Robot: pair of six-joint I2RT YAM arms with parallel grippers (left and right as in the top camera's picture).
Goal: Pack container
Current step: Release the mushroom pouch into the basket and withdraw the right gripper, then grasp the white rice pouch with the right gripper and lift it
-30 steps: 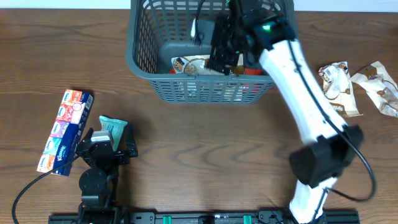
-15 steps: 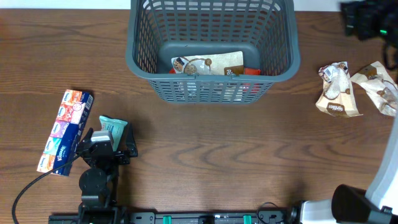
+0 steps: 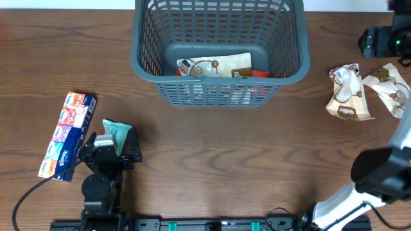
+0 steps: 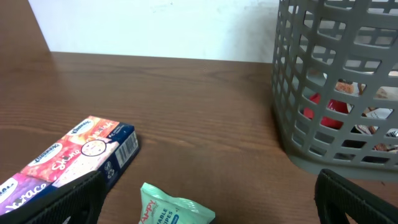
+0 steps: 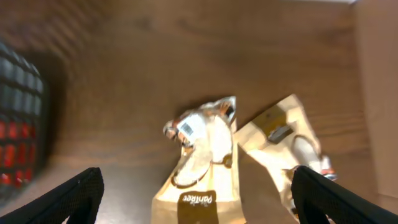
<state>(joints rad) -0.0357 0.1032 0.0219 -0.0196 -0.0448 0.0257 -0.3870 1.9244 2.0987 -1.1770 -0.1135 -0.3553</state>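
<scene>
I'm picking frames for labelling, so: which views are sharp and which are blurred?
Overhead: sharp and evenly lit, the container lattice crisp. Left wrist: in focus, the print on the colourful box distinct. Right wrist: motion-blurred, wood grain smeared, the tan snack pack soft.

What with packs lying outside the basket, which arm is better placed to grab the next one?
Right, probably: the open right tool faces the two tan packs; the left tool sits parked low.

Table [image 3: 212, 154] dark wood, grained, low sheen. Basket [image 4: 323, 81] ahead-right of left claw [image 4: 208, 202]: matt grey-blue moulded plastic. Snack packs [image 5: 202, 162] under right claw [image 5: 199, 198]: crinkled glossy tan film. Tissue pack [image 4: 68, 158] glossy printed wrap, wipes pouch [image 4: 171, 208] smooth mint film
</scene>
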